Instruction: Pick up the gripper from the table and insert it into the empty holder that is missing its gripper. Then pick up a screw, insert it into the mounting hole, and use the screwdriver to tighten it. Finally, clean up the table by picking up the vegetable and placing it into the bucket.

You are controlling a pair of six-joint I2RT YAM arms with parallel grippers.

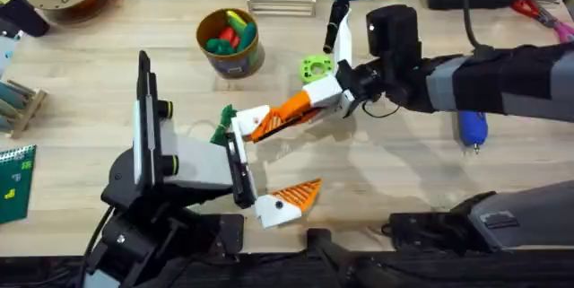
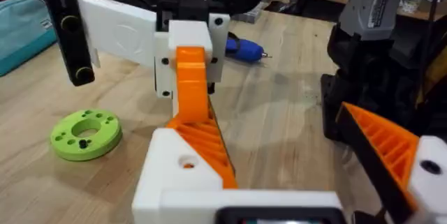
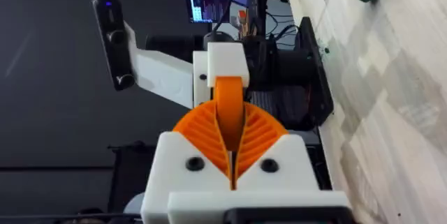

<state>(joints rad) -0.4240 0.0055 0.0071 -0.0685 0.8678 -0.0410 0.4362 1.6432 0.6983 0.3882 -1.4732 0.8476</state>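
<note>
In the middle of the pale wooden table [image 1: 395,167], my right gripper [image 3: 229,144] has its ribbed orange pads clamped on the gripper [image 3: 229,105], that small loose orange plastic wedge. Its far end sits up against the holder [image 3: 227,60], the bare white angular plastic finger mount on my left arm. From the overhead view I honestly can't tell if it's fully seated or just touching. The left gripper [image 1: 269,167] is spread wide with nothing between its fingers, and its other finger, the one with a wedge on it, is well apart nearer the bases. My read on the wedge: light, stiff printed plastic with smooth tapered sides, so it'll want to squirt out or twist if I squeeze near the thin tip. I'd hold it on the flat flanks near the thick end and push straight along the mount. The blue chunky power screwdriver [image 1: 473,128] lies under the right arm. The slim dark green toy vegetable [image 1: 221,126] is right beside the holder, and the round ochre-yellow bucket [image 1: 235,62] is farther back.
</note>
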